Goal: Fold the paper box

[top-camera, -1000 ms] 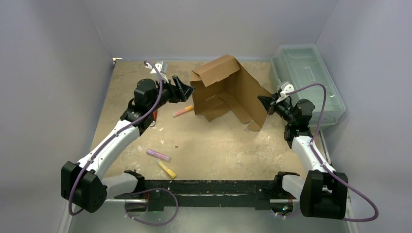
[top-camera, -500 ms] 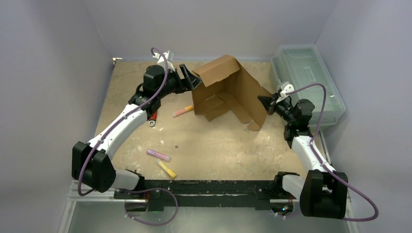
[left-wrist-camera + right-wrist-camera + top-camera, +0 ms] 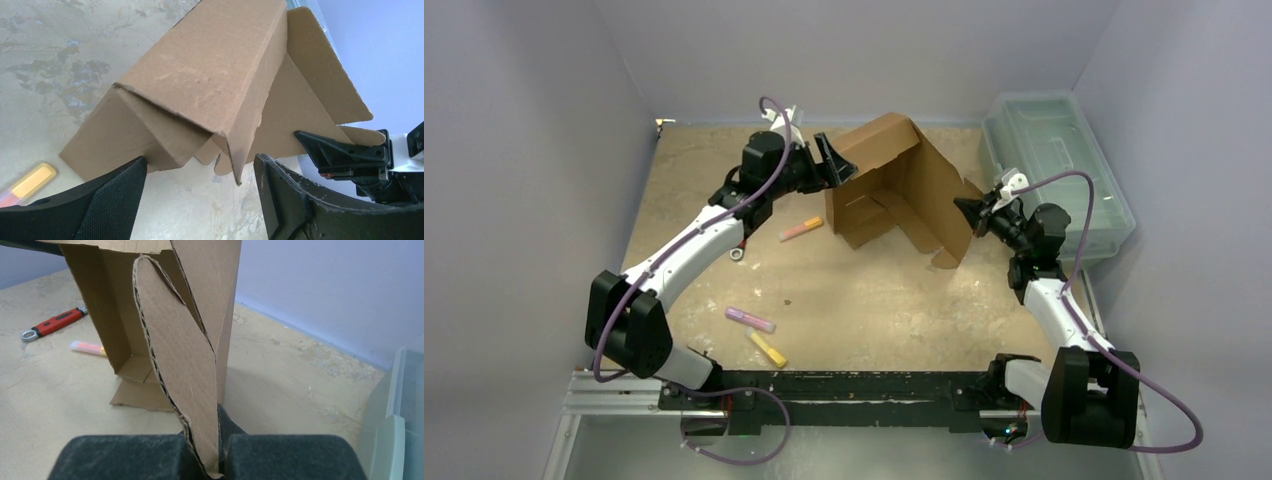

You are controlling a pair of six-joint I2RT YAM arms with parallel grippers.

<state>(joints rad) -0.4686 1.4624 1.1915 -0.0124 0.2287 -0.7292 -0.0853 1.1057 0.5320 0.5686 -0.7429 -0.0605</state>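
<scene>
Paper box [image 3: 894, 190] is standing half-erected, far centre; seemingly light, stiff, crease-prone. Right gripper [image 3: 969, 212] is pinching its right flap; left gripper [image 3: 836, 163] is gaping wide at the left corner fold, the likeliest hold.

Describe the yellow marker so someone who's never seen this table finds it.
Look along the table's near edge, beside the left arm's base. Two markers lie there; the yellow marker is nearest the edge, the purple marker just beyond.

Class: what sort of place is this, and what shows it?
Probably a robotics test cell: plain walls enclose a scuffed tabletop, two robot arms are bolted at its near edge, and a paper box serves as practice material.
</scene>
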